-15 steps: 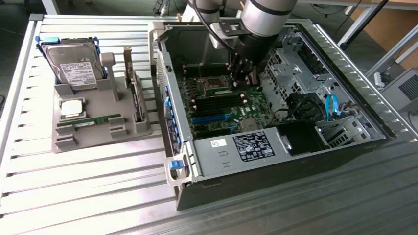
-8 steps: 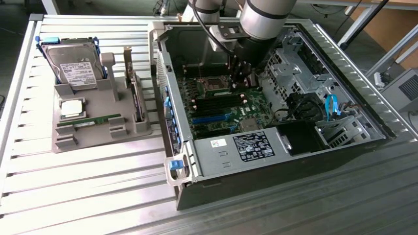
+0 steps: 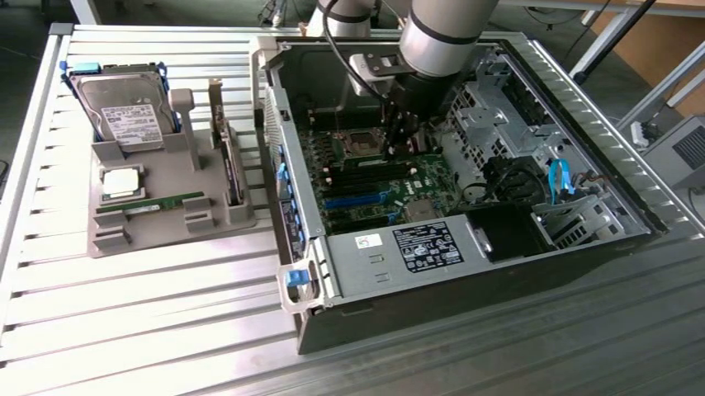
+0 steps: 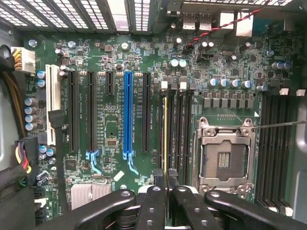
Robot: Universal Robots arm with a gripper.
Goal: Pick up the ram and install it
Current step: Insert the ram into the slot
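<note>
A second ram (image 3: 149, 204), a thin green stick with a white label, lies flat in the grey holder (image 3: 165, 235) at the exterior view's left, far from the arm. My gripper (image 3: 397, 148) reaches down inside the open computer case, just over the motherboard (image 3: 380, 186). In the wrist view the gripper (image 4: 166, 176) is shut on the ram, its black fingertips (image 4: 157, 179) above a row of memory slots (image 4: 178, 129). A thin yellowish line (image 4: 165, 134) runs along the nearest slot right up to the fingertips. That line is the ram, held edge-on between them.
A silver hard drive (image 3: 121, 111) and a square processor chip (image 3: 121, 183) also sit in the holder. The open processor socket (image 4: 224, 158) lies beside the slots, with more memory slots (image 4: 276, 143) beyond it. Case walls, a drive cage (image 3: 496, 115) and cables (image 3: 556, 177) surround the arm.
</note>
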